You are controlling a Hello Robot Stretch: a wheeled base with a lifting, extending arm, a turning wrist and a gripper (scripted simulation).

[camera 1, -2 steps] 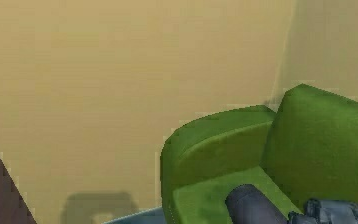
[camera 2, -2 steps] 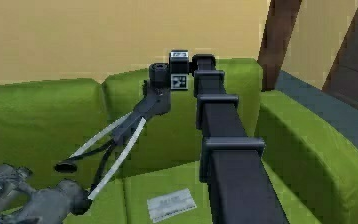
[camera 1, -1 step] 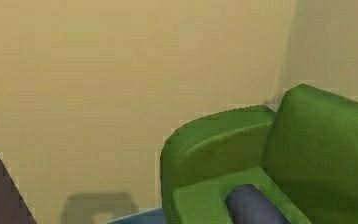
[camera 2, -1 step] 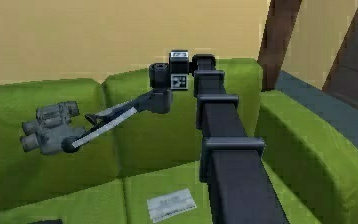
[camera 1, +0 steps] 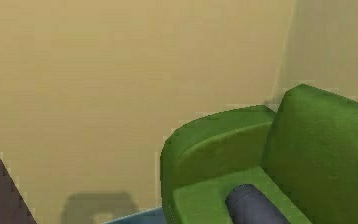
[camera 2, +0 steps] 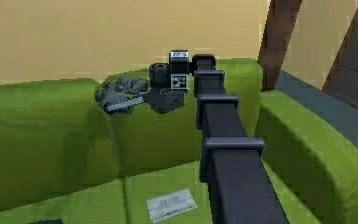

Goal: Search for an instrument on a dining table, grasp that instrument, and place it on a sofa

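Observation:
The dark arm bar (camera 2: 227, 140) reaches out over a green sofa (camera 2: 47, 130) in the arm side view. Its two white marker squares (camera 2: 177, 62) stand near the top of the backrest. Left of them is the gripper (camera 2: 122, 98). A small grey thing with a jagged outline (camera 2: 115, 100) hangs at the gripper's far end, in front of the backrest and well above the seat, so the gripper holds it. The forward view's right has a green sofa end (camera 1: 287, 150) with a rounded armrest.
A flat pale grey item (camera 2: 171, 205) lies on the sofa seat beside the arm. A dark blue-grey bolster (camera 1: 255, 208) rests on the green seat. A dark furniture corner (camera 1: 2, 195) juts in at the forward view's lower left. Yellow walls stand behind.

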